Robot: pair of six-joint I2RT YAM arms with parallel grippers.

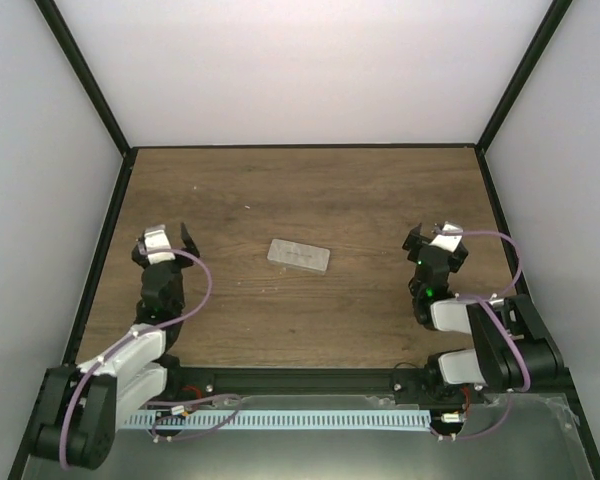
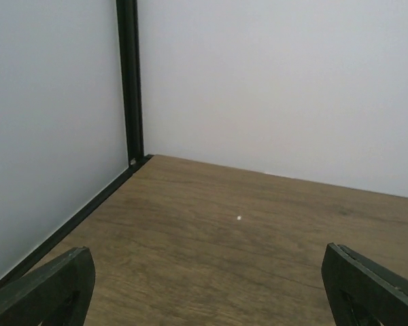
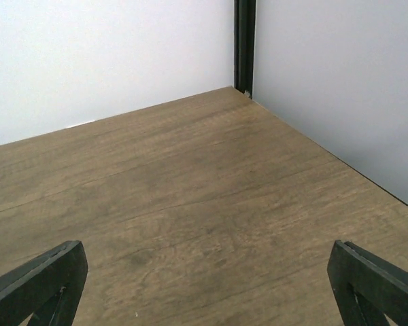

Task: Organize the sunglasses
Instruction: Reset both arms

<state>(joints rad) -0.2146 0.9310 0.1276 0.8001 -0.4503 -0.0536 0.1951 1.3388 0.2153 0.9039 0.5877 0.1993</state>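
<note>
The red-framed sunglasses do not show in any view. A grey oblong case lies shut in the middle of the wooden table. My left gripper is open and empty over the table's left side, well left of the case. My right gripper is open and empty over the right side, well right of the case. In the left wrist view my left gripper has only bare wood between its fingers. In the right wrist view my right gripper likewise has only bare wood between its fingers.
White walls with black corner posts close in the table at the back and both sides. A tiny white speck lies on the wood. A slotted white rail runs along the near edge between the arm bases.
</note>
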